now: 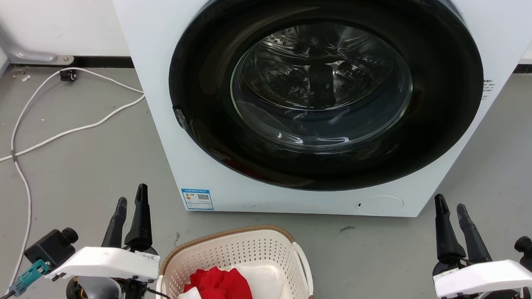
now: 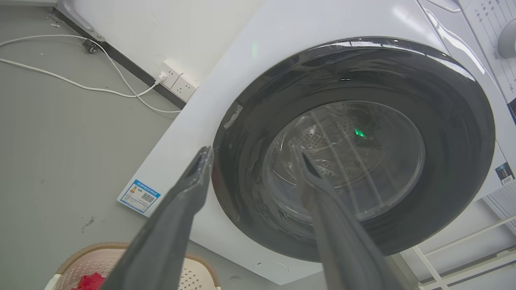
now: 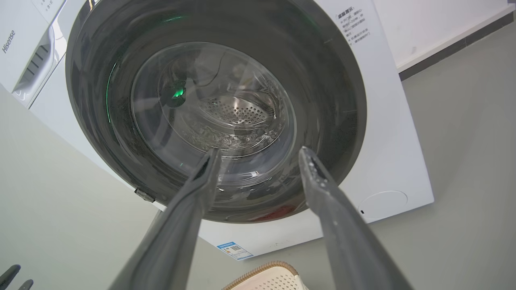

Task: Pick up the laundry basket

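So the laundry basket [image 1: 240,248] sits on the floor right in front of the washing machine [image 1: 161,119], between the left gripper [image 1: 131,198] and right gripper [image 1: 451,204], both with fingers apart, probably lined up for its handles.

The laundry basket [image 1: 244,250] runs off the head view's bottom edge, its near half and the red cloth [image 1: 221,287] inside cut short. The washing machine [image 1: 317,202] loses its top there, and its blue label [image 1: 197,199] prints too small to read.

place: laundry area | evidence: front-load washing machine [image 1: 320,102], laundry basket [image 1: 231,250], grey floor [image 1: 92,174], wall sockets [image 2: 177,79]
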Tool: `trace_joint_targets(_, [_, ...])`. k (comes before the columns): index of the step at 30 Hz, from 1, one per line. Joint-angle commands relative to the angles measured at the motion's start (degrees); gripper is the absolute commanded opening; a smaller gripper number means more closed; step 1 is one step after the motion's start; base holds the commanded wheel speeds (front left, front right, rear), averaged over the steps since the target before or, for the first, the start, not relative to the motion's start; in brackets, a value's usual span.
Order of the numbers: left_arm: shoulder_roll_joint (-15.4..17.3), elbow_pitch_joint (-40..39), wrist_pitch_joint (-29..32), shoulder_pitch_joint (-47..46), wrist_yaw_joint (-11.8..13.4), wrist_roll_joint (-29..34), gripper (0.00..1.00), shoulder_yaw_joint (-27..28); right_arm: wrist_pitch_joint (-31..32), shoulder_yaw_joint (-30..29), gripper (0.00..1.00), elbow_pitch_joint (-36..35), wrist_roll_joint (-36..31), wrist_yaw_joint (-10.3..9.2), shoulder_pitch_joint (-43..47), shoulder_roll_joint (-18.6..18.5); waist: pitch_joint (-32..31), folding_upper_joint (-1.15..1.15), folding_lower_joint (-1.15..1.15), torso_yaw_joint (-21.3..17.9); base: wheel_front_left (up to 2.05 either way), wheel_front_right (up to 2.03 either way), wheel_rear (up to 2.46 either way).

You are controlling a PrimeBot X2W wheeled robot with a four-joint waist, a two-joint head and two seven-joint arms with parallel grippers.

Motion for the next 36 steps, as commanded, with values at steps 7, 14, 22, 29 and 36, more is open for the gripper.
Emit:
trace_joint_targets(7, [0.25,-1.77,-1.68,0.29,0.27,6.12,1.0,-0.42,-1.56,0.73,1.0,-1.79,-6.55,-0.01,0.4,-0.24,0.18,0.0,0.0,0.07,0.0,0.0,0.0])
trace_joint_targets(14, [0.27,-2.1,-2.84,0.71,0.29,11.08,1.0,-1.03,-2.74,0.89,1.0,-1.77,-11.99,-0.01,1.02,-0.24,0.34,0.0,0.0,0.01,0.0,0.0,0.0])
trace_joint_targets(22, [0.29,-2.44,-4.06,1.17,0.37,16.16,1.0,-1.68,-3.9,0.55,1.0,-2.17,-18.14,-0.01,1.64,-0.25,0.36,0.0,0.0,-0.05,0.0,0.0,0.0])
trace_joint_targets(29, [0.29,-2.57,-5.05,1.6,0.49,20.32,1.0,-2.15,-4.91,1.04,1.0,-2.77,-22.66,-0.01,2.2,-0.25,0.38,0.0,0.0,0.02,0.0,0.0,0.0])
trace_joint_targets(36, [0.31,-2.77,-6.05,2.04,0.68,24.18,1.0,-2.38,-5.87,1.34,1.0,-3.5,-26.68,-0.01,2.72,-0.26,0.32,0.0,0.0,0.01,0.0,0.0,0.0])
